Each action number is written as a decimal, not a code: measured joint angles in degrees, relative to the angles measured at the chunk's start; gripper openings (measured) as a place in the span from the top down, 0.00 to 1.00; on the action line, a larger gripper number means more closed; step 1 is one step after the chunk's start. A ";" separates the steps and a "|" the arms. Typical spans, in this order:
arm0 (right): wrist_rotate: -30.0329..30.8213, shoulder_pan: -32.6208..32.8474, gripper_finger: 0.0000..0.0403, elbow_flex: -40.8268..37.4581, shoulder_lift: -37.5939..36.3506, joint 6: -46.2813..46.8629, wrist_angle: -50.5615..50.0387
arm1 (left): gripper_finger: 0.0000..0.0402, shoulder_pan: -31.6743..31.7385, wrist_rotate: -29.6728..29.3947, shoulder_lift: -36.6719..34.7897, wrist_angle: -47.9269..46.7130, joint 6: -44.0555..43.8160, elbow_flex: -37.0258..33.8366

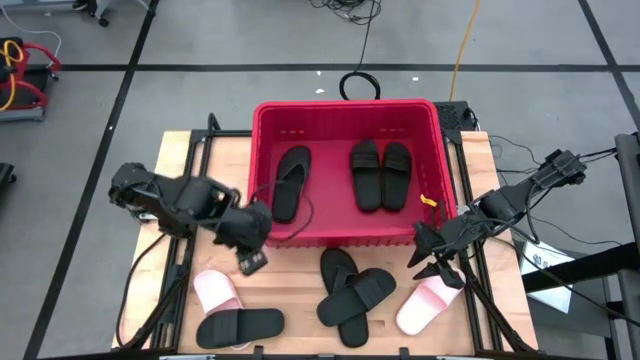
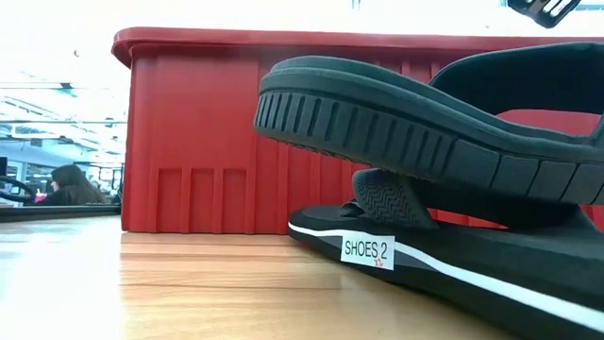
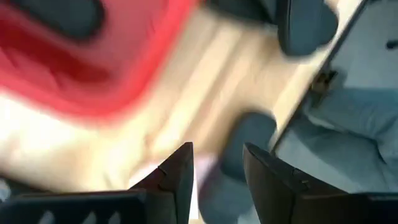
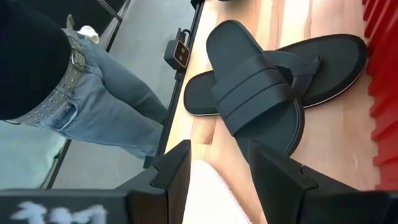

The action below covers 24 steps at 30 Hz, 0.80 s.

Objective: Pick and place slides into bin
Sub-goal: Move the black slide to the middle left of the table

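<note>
The red bin stands at the table's far middle and holds three black slides: a thong one and two wide-strap ones. Lying flat on the table are a pink slide, a black slide, a pile of two black slides and a second pink slide. My left gripper is open and empty, by the bin's near left corner. My right gripper is open and empty, just above the right pink slide.
A person in jeans stands at the table's near edge. The black pile fills the low view in front of the bin wall. Bare wood lies between the left pink slide and the pile.
</note>
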 joint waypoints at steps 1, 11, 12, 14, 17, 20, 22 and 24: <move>0.02 0.00 0.63 0.00 0.02 -0.25 0.01 | 0.67 -1.13 1.19 -0.24 -0.12 -2.26 -1.29; -0.14 -0.02 0.63 -0.03 0.02 -4.05 0.00 | 0.67 -14.53 5.86 -1.21 3.38 -22.97 -8.55; -0.17 -0.02 0.63 -0.04 0.02 -4.51 0.00 | 0.67 -15.76 5.86 -1.24 4.94 -25.57 -9.00; -0.25 -0.02 0.63 -0.04 0.02 -5.80 0.00 | 0.67 -18.48 5.74 -1.21 8.75 -31.17 -10.28; -0.30 -0.02 0.63 -0.04 0.02 -8.52 0.00 | 0.67 -22.85 4.31 -1.20 14.97 -40.66 -12.93; -1.00 -0.02 0.63 -0.04 0.02 -11.04 0.00 | 0.67 -26.20 0.95 -1.16 22.67 -49.83 -16.10; -1.97 -0.02 0.63 -0.04 0.02 -11.71 0.01 | 0.67 -28.41 -1.75 -1.15 26.35 -53.96 -17.99; -2.97 -0.02 0.63 -0.04 0.02 -12.54 0.01 | 0.67 -30.42 -4.16 -1.16 29.50 -57.06 -20.07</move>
